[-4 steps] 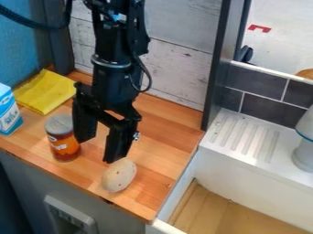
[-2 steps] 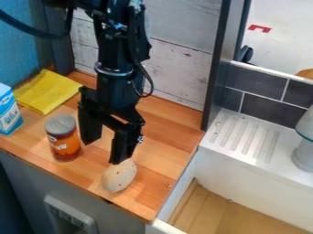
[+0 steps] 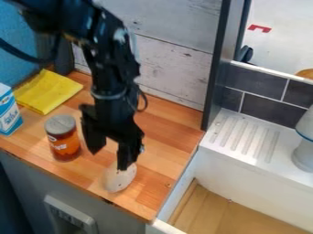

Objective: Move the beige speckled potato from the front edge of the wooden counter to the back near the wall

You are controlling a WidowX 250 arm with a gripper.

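Alignment looks like the current step: the black hand [image 3: 110, 154] hangs left of the frame's centre, its two fingers set wide apart with nothing held between them. Beneath it, in the lower left part of the frame, a pale, speckled, egg-shaped object [image 3: 118, 180] lies on the wooden bench [image 3: 166, 137], near the front edge. The finger on the picture's right covers the object's upper end; whether it touches, I cannot tell.

No grasp is made, and the spacing looks uneven for one, since the object sits under one finger rather than in the gap. A pick-up from here would call for a small shift towards the lower right, then a straight descent with a finger on either side, and only then closing. Coming down off-centre could press on the rounded top and roll it towards the edge.

The orange jar with a grey lid [image 3: 63, 138] stands upright just beside the other finger, so sideways room there is limited.
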